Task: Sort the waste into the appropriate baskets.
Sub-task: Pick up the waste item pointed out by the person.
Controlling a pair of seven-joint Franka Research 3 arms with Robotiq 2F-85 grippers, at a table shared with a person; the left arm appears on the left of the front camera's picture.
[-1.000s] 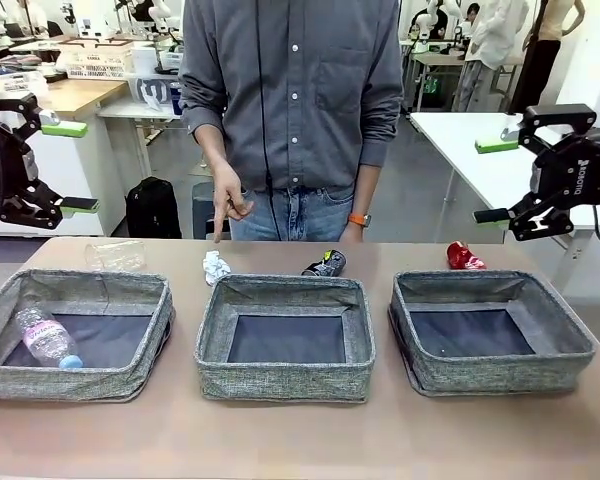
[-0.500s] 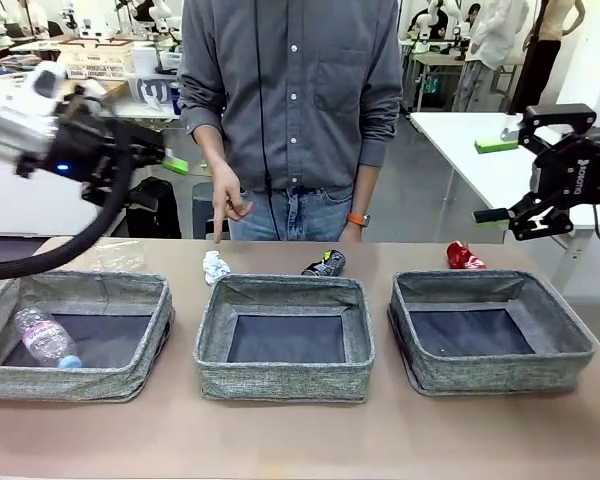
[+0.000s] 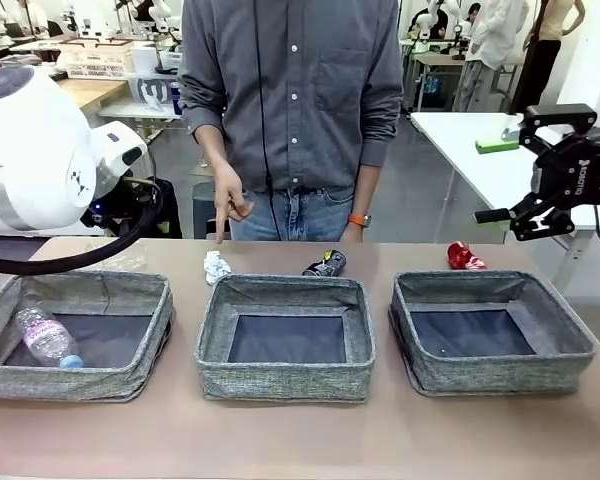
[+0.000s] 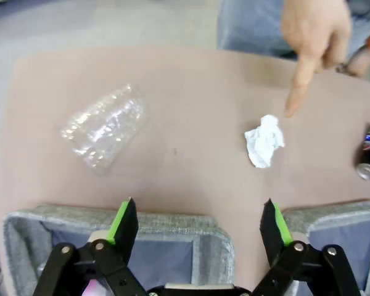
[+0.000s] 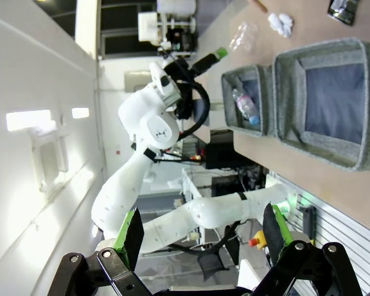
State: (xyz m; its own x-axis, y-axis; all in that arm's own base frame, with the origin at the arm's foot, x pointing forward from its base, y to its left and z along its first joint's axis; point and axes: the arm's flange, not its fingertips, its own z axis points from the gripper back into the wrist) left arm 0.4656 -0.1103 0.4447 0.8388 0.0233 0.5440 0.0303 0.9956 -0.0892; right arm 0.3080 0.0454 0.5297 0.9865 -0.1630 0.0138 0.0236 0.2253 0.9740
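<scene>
Nearest, the clear plastic bottle (image 3: pixel 48 338) lies in the left basket (image 3: pixel 80 383); the left gripper (image 4: pixel 197 209) hangs over its far rim, jaws wide apart and empty. Behind the baskets (image 3: pixel 285 382) lie the plastic wrap (image 4: pixel 103 126), paper ball (image 4: pixel 264 140), black can (image 3: pixel 325 264) and red can (image 3: pixel 464 257); a person's hand (image 4: pixel 314 28) points at the ball; the right gripper (image 3: pixel 492 180), raised, has its jaws apart too.

A grey floor (image 3: pixel 420 205) stretched behind the brown tabletop (image 3: pixel 300 440), with a white table (image 3: pixel 460 150) at the right. A black backpack (image 3: pixel 170 215) sat on that floor at the left.
</scene>
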